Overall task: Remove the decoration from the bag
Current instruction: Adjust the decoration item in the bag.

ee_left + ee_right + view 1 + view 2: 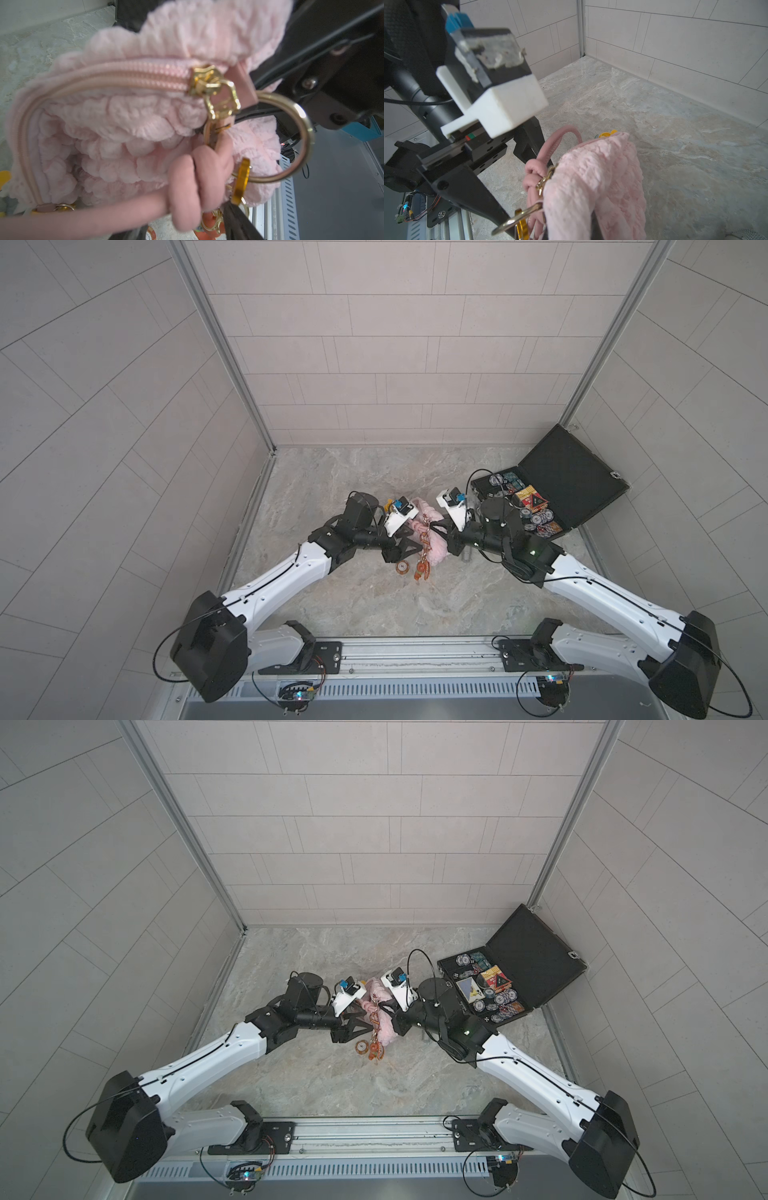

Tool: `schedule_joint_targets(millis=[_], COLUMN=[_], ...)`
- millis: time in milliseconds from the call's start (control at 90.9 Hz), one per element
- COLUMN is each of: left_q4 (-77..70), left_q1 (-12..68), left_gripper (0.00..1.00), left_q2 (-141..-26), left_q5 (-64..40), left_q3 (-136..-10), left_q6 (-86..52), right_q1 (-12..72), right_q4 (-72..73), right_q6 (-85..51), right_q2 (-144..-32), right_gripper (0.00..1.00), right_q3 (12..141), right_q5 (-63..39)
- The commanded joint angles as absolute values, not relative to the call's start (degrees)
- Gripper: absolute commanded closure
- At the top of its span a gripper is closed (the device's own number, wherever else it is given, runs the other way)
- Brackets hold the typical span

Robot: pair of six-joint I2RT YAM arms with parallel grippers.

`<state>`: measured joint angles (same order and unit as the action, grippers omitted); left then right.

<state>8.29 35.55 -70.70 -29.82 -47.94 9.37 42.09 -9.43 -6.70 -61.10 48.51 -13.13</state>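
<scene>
Tabletop (374, 605): grey marble pattern, tiled walls on three sides. Principal item: bag (437, 551), pale pink and bubble-quilted, near the middle of the tabletop between the two grippers, seen in both top views. Fittings: gilt zip pull (216, 93) at one end, beside a large gold ring (305, 133); knotted cord strap (197, 182), darker pink, tied at that same end. Decoration (422, 568): orange-and-gold charm cluster on a chain, attached at the ring end and trailing from the bag toward the robot's base. Right gripper (434, 526): clenched on the bag close to the ring end, with the fabric draping from it in the right wrist view. Left gripper (529, 194): released, jaws parted and standing either side of the knotted cord strap, with bare tabletop showing between one finger and the knot. Round amber disc (402, 567): just beside the charm cluster. Briefcase (582, 485): black, lid open, at the far right of the tabletop, apart from the bag, holding poker chips (542, 516) and cards.
</scene>
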Motion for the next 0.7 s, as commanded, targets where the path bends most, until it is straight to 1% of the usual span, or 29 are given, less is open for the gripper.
schedule_joint_targets(millis=[0, 99, 275, 418, 539, 693], left_q4=[8.0, 6.6, 6.7, 6.7, 8.3, 8.1], left_q1=[36.4, 36.6, 36.9, 36.9, 37.0, 37.0], left_gripper=[0.41, 0.41, 0.44, 0.49, 0.58, 0.63], left_q2=[-70.1, -71.3, -71.0, -71.0, -74.1, -76.3], left_q5=[-31.7, -30.5, -33.2, -33.2, -29.0, -28.2], left_q3=[-47.7, -47.7, -48.8, -47.8, -50.2, -52.8], left_q6=[8.7, 7.7, 5.8, 4.7, 5.8, 6.1], right_q1=[41.9, 42.0, 41.7, 41.6, 41.6, 41.6], right_q4=[-5.9, -5.8, -6.3, -6.5, -6.5, -6.5], right_q6=[-7.2, -7.3, -7.2, -7.2, -7.3, -7.6], right_q2=[-60.8, -61.2, -60.4, -59.7, -59.2, -58.8], right_gripper=[1.0, 1.0, 1.0, 1.0, 1.0, 1.0], right_q3=[49.9, 50.3, 50.0, 49.7, 49.5, 49.0], right_q5=[-13.5, -14.1, -13.5, -13.5, -13.6, -13.9])
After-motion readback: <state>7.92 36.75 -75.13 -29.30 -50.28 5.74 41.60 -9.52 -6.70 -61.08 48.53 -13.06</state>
